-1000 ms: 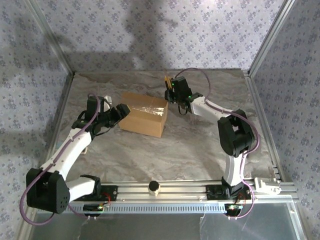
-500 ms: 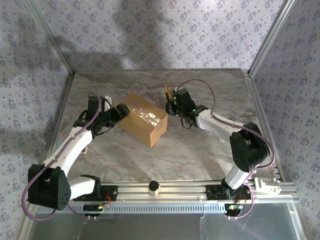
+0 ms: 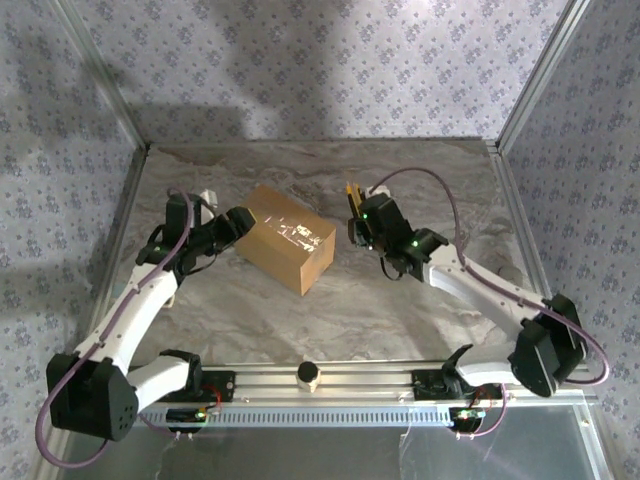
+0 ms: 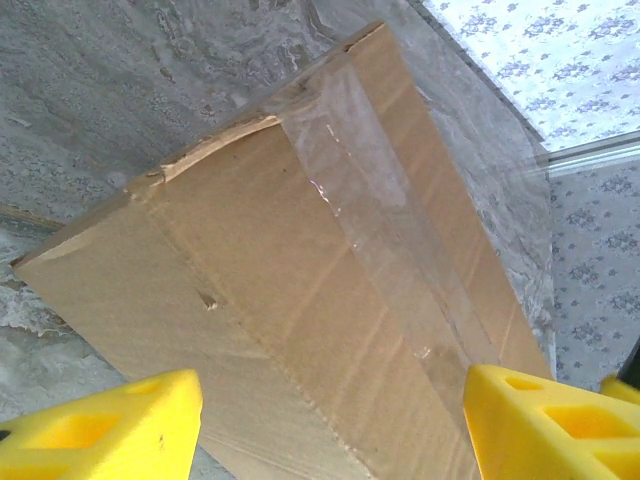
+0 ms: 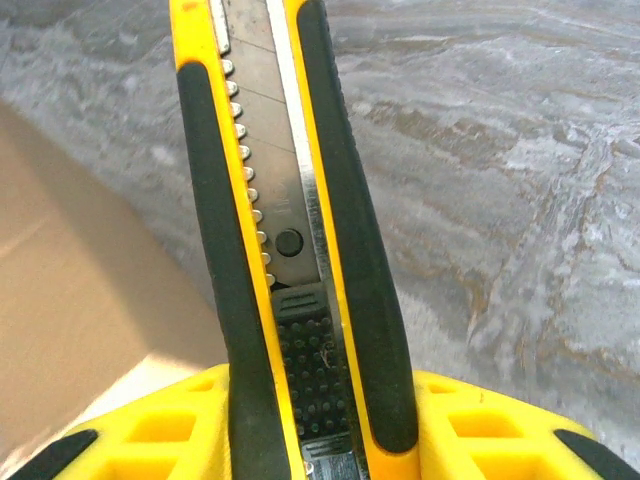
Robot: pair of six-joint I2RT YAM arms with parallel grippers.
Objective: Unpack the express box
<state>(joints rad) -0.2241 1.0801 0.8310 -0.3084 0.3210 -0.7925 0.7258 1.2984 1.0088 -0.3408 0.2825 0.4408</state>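
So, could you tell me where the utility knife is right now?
The utility knife is clamped in the right end effector, right of centre in the top view, just right of the express box.

Two slim robot arms: the left arm (image 3: 130, 303) and right arm (image 3: 480, 288) are wearing smooth white shells between chunky black joint housings (image 3: 95, 392). A thin purple cable (image 3: 39, 425) is looping along each one, tiny green lights (image 3: 413, 240) are glowing near the right wrist, and blocky bright-yellow fingers (image 4: 100, 430) are tipping both.
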